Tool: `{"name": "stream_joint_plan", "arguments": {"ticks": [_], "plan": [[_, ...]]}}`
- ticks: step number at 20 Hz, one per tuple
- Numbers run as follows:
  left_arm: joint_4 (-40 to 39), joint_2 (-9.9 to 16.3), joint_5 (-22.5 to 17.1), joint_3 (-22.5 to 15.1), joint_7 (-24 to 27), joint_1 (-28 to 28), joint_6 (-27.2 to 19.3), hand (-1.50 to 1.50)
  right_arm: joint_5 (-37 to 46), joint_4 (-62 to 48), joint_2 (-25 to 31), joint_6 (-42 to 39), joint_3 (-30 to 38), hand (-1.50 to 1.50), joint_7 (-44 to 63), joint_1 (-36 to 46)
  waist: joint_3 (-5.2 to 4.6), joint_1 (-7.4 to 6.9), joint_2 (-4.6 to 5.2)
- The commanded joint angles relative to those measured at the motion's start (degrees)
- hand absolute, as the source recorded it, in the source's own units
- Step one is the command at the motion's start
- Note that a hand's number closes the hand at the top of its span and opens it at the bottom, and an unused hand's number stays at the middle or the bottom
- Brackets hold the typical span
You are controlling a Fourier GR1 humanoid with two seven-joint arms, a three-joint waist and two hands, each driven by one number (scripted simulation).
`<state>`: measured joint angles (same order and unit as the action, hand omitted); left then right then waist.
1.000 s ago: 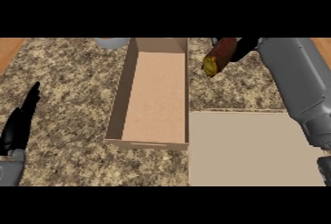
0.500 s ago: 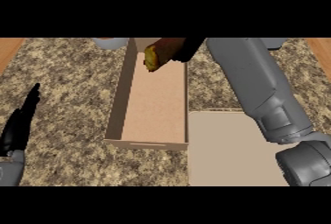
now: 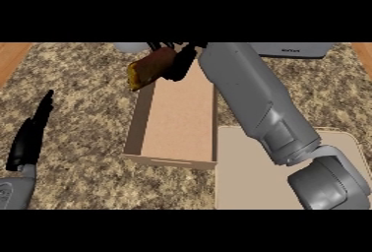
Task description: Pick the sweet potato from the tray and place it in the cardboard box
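Note:
The sweet potato (image 3: 149,69), brown and orange, hangs over the far left corner of the open cardboard box (image 3: 176,118). My right hand (image 3: 176,60) is shut on it, fingers curled round its far end, with the grey forearm crossing over the box's right wall. The beige tray (image 3: 247,182) lies at the lower right, partly hidden by my right arm. At the left edge my left hand (image 3: 30,138) rests open, fingers straight and pointing up, away from the box.
A grey rounded object (image 3: 131,47) and a grey appliance (image 3: 301,49) stand at the counter's far edge. Wood strips (image 3: 13,56) border the speckled counter on both sides.
My right arm has swung left from beside the box's far right corner, carrying the sweet potato across to the far left corner. The left hand has stayed put.

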<state>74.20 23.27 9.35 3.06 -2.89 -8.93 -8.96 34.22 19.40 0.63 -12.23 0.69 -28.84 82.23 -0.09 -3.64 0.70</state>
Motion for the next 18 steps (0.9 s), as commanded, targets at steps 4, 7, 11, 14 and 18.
{"name": "stream_joint_plan", "arguments": {"ticks": [4, 7, 11, 14, 18], "plan": [[2.0, -0.1, -0.3, -0.7, -0.9, -1.0, 2.0, 0.0, -4.0, -5.2, -0.6, 8.1, -6.5, 1.5, 4.9, 1.0, -0.04, -2.7, 0.32], [1.8, -1.6, 1.2, -2.6, -1.6, -1.8, 1.3, 0.0, -6.8, -8.6, -0.6, 5.1, -6.1, -1.5, 7.7, -0.6, -0.06, -4.15, 0.81], [-0.1, -1.7, 2.5, -2.5, -2.2, -4.9, 0.4, 0.0, -9.3, -8.7, -0.6, 4.1, -8.9, -1.5, 7.2, -2.5, -0.05, -4.42, 0.94], [-1.1, -2.5, 2.0, -2.6, -0.1, -4.9, 0.8, 0.0, -11.8, -7.4, -0.6, 5.3, -9.0, -1.5, 4.3, -3.7, -0.06, -5.0, 1.26], [-1.5, -1.7, 1.5, -1.5, 0.8, -3.3, 1.3, 0.0, -16.5, -5.4, -0.6, 8.2, -8.3, -1.5, 1.9, -5.2, -0.01, -5.22, 0.92]]}}
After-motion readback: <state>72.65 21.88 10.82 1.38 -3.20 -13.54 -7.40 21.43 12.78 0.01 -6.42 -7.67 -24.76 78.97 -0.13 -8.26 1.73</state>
